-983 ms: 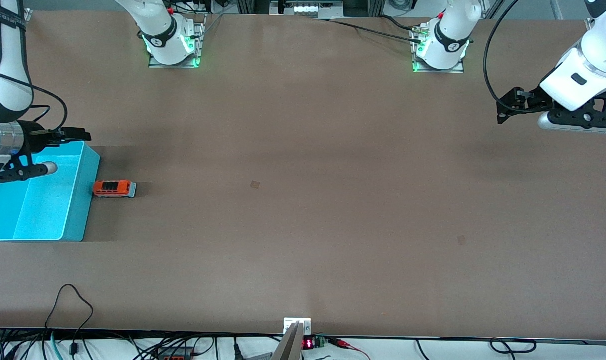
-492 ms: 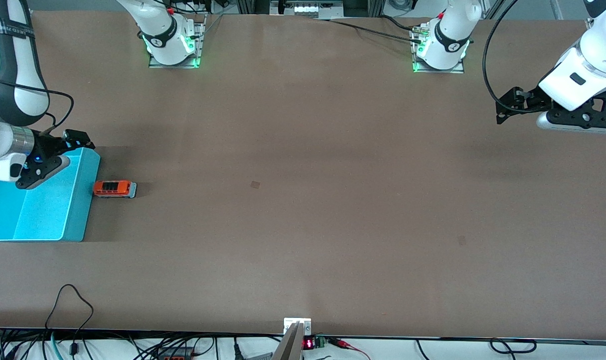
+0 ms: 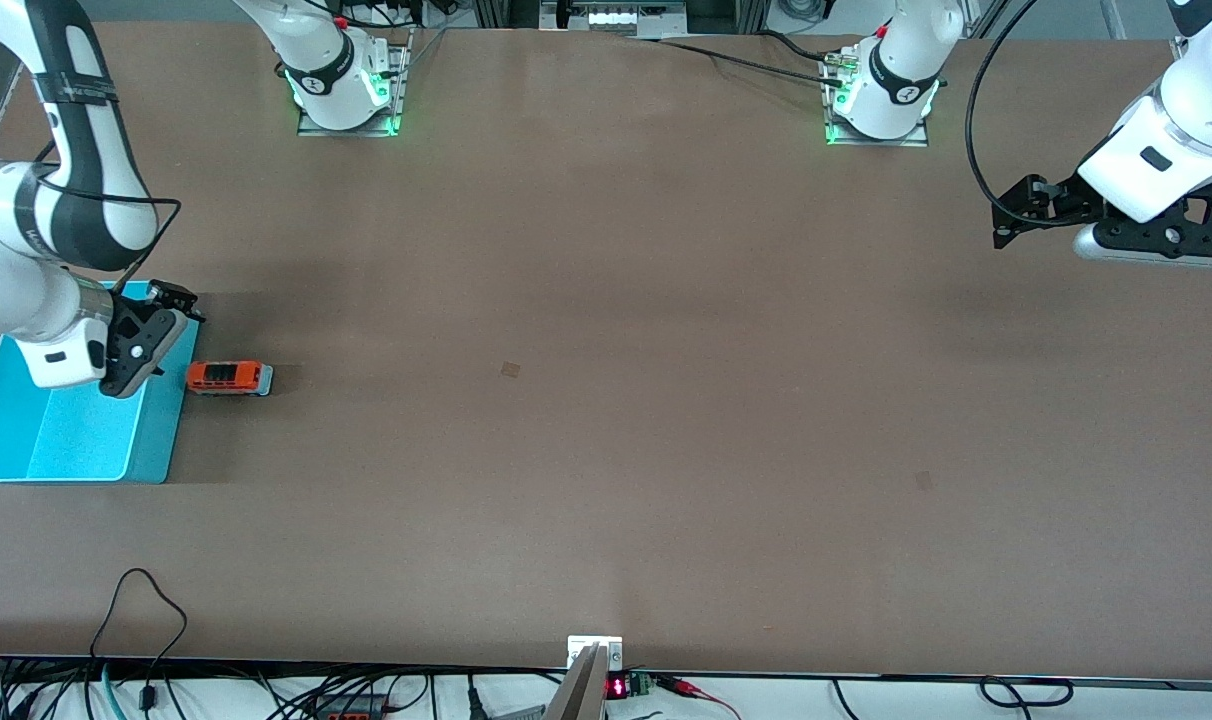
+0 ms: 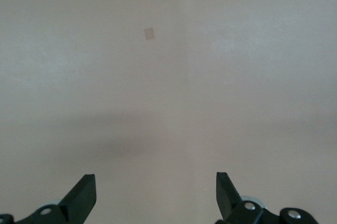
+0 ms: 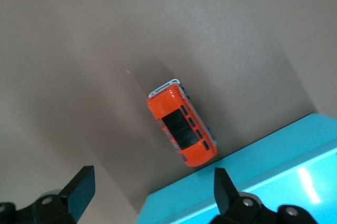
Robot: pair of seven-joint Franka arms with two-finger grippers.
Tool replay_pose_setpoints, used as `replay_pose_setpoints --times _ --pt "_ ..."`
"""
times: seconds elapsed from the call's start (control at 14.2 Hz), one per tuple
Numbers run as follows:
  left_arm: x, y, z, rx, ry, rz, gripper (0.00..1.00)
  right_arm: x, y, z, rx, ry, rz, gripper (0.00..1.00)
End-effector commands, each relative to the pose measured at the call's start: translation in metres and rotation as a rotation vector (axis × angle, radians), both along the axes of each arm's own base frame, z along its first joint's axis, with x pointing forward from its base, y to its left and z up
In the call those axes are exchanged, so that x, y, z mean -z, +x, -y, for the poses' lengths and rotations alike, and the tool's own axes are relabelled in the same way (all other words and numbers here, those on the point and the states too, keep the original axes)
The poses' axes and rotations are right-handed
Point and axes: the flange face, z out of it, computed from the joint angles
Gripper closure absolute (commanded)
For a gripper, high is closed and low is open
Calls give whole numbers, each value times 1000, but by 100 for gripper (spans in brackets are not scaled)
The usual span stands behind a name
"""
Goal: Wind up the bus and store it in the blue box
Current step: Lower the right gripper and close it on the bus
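Note:
The small orange bus (image 3: 229, 377) with dark windows stands on the table right beside the blue box (image 3: 76, 440), at the right arm's end. It also shows in the right wrist view (image 5: 182, 129), next to the box's wall (image 5: 263, 182). My right gripper (image 3: 156, 335) is open and empty, up over the box's wall nearest the bus. My left gripper (image 3: 1011, 215) is open and empty, held still above bare table at the left arm's end; its wrist view shows only table between its fingertips (image 4: 84, 192).
A small pale square patch (image 3: 510, 370) lies mid-table, and another (image 3: 923, 481) toward the left arm's end. Both arm bases (image 3: 346, 90) stand at the table's top edge. Cables run along the edge nearest the front camera.
My right arm has swung its gripper from over the inside of the box to over the box's wall by the bus. The bus, box and left arm have not moved.

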Motion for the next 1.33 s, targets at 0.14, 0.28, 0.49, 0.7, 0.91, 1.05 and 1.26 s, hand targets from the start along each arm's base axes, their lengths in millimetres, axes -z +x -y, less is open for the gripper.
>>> replay_pose_setpoints --times 0.14,0.28,0.49,0.7,0.91,1.05,1.26 --pt "-5 3 5 -2 0 -6 0 34 -14 -8 -162 -81 78 0" --pt "-6 2 5 0 0 -6 0 50 -24 -8 -164 -73 81 0" --pt "-5 2 2 -2 0 -8 0 75 -27 17 -207 -49 97 0" --pt "-5 3 2 -2 0 -8 0 87 -25 20 -225 -36 114 0" --pt "-4 2 5 4 1 -17 0 103 -23 16 -220 -15 121 0" --pt "-4 2 5 4 -1 -15 0 102 -18 5 -242 -9 139 0" --pt "-3 2 5 -5 -2 -18 0 116 -17 -1 -212 31 127 0"
